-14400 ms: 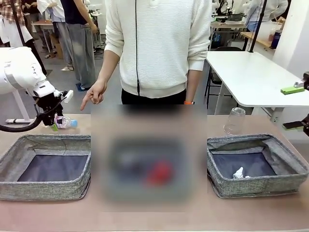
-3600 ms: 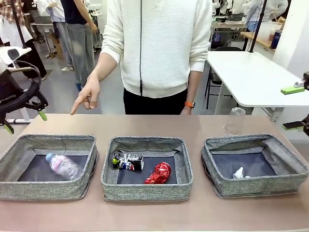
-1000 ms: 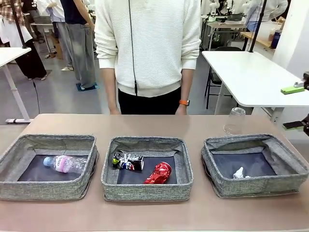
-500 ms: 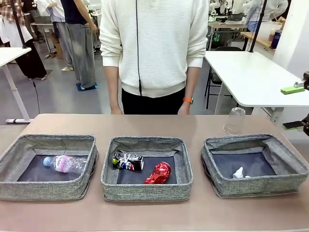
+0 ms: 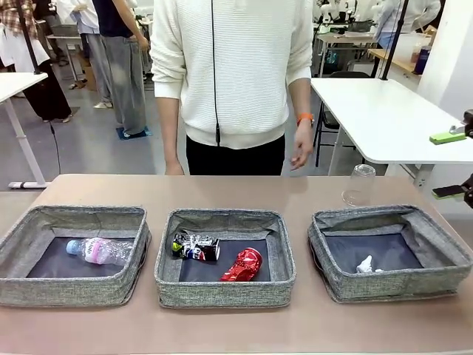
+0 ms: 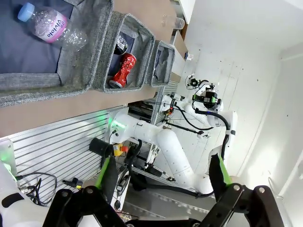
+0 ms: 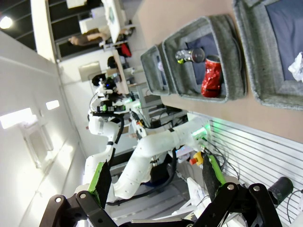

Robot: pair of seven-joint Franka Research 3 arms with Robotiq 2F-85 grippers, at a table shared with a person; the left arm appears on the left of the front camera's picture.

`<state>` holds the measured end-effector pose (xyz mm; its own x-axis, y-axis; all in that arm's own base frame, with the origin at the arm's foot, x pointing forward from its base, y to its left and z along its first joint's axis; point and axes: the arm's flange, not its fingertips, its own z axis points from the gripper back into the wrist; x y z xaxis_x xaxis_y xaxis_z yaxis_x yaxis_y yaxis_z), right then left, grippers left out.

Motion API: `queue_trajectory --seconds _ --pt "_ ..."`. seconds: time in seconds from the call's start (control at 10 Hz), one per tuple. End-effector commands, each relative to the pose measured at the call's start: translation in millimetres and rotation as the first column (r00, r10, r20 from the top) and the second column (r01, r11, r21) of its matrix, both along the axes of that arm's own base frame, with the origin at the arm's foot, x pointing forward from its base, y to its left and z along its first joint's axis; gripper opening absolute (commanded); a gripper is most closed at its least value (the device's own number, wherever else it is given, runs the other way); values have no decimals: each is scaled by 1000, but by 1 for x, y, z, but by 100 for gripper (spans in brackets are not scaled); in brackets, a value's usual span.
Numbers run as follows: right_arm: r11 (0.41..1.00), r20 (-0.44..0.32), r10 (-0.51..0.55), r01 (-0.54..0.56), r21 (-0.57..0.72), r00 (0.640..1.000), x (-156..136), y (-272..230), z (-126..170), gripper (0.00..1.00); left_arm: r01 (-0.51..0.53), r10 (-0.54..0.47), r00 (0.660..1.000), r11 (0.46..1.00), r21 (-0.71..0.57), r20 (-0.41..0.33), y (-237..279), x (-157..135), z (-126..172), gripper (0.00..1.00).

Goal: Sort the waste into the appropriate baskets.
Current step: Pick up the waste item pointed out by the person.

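Beyond the brown counter (image 5: 222, 191), a grey floor (image 5: 81, 144) runs back into a busy workroom where people (image 5: 122, 44) stand far behind its left end. A white table (image 5: 384, 111) stands behind the counter's right end, with a dark chair (image 5: 329, 122) tucked at its near-left side and a black pole (image 5: 394, 29) rising behind it; another white table's corner (image 5: 15, 83) sits behind the counter's left end. A white wall (image 5: 454, 55) closes the room to the right of the white table.

clear plastic cup (image 5: 360, 185) behind right basket (image 5: 389, 252)
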<state>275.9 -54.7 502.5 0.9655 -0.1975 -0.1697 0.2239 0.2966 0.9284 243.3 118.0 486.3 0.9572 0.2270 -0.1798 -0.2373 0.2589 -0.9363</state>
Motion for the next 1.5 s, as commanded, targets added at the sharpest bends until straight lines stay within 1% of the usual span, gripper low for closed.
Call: queue_trajectory --seconds 0.0,1.0,1.1,1.2,1.3,1.4 --pt "1000 22 -4 4 4 1000 3 1 2 100 -3 3 1000 1000 -13 11 1 1 1 100" --pt "1000 22 -4 4 4 1000 3 1 2 100 -3 3 1000 1000 -13 11 1 1 1 100" --pt "1000 0 0 0 0 1000 0 0 0 100 -3 3 1000 1000 -13 11 1 1 1 100" --pt "986 139 -47 68 -152 989 43 -6 -1 100 -3 3 1000 1000 -13 11 1 1 1 100" --pt "974 337 100 -22 -226 936 89 -8 -9 100 -3 3 1000 1000 -13 11 1 1 1 100" --pt "908 553 252 3 -418 794 125 -4 -26 100 -3 3 1000 1000 -13 11 1 1 1 100"
